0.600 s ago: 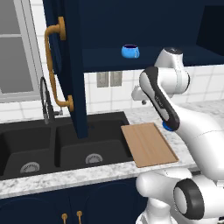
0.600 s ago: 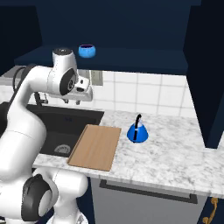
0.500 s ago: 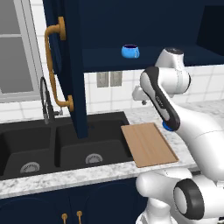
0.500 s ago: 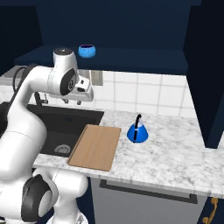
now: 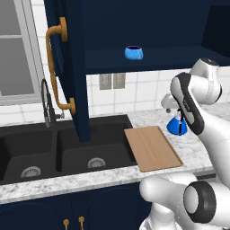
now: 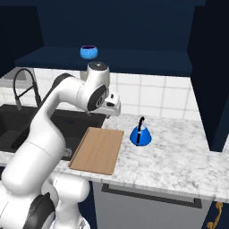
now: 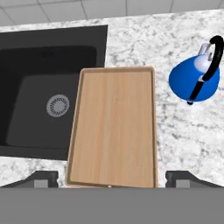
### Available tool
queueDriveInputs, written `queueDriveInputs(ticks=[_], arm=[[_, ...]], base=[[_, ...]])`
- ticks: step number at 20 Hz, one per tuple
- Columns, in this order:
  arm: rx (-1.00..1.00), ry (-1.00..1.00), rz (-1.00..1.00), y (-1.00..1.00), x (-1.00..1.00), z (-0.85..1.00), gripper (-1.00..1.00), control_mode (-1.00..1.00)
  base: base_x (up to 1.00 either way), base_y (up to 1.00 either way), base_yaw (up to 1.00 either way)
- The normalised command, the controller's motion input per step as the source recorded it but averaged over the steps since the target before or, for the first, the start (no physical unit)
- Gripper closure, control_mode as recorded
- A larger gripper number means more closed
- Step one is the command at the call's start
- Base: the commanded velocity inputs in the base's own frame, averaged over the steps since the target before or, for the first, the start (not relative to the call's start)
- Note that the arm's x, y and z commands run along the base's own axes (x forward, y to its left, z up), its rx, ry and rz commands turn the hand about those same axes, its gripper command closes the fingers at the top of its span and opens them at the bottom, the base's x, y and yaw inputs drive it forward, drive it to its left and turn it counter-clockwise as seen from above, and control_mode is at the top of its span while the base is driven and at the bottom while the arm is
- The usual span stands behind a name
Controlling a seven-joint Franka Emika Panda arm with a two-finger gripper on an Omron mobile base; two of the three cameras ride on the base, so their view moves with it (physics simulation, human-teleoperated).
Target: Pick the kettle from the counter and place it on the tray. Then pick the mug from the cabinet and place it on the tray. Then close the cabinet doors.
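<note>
Gripper [image 7: 111, 177] spread wide and empty, hanging high above the tray [image 7: 114, 127], which lies bare on the counter [image 7: 175, 131] just beside the sink [image 7: 39, 100]. Kettle [image 7: 194, 78] stands upright on the counter near the tray's far right corner, apart from it; best to shift right, centre the jaws across the black arched handle, then descend straight. Mug [image 5: 134, 52] sits on the cabinet [image 5: 148, 58] shelf, doors open.

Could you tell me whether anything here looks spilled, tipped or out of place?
Nothing stands out. The kettle stands upright on the counter beside the bare tray, and the mug sits upright in the open cabinet.
</note>
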Motion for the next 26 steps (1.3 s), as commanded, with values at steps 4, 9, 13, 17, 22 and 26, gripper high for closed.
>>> queueDriveInputs(ticks=[4, 9, 13, 17, 22, 26], arm=[[0.02, 0.00, -0.01, -0.22, 0.01, -0.10, -1.00, -1.00], [0.00, 0.00, -0.04, -0.41, 0.20, -0.67, -1.00, -1.00], [0.00, 0.00, -0.04, -0.94, 0.51, -1.00, -1.00, -1.00], [0.00, 0.00, -0.04, -0.71, 0.38, -0.86, -1.00, -1.00], [0.00, 0.00, 0.00, -0.04, 0.01, -0.02, -1.00, -1.00], [-0.01, 0.00, 0.00, 0.00, 0.23, 0.00, -1.00, -1.00]], base=[[0.00, 0.00, 0.00], [0.00, 0.00, 0.00], [0.00, 0.00, 0.00], [0.00, 0.00, 0.00], [0.00, 0.00, 0.00], [0.00, 0.00, 0.00]])
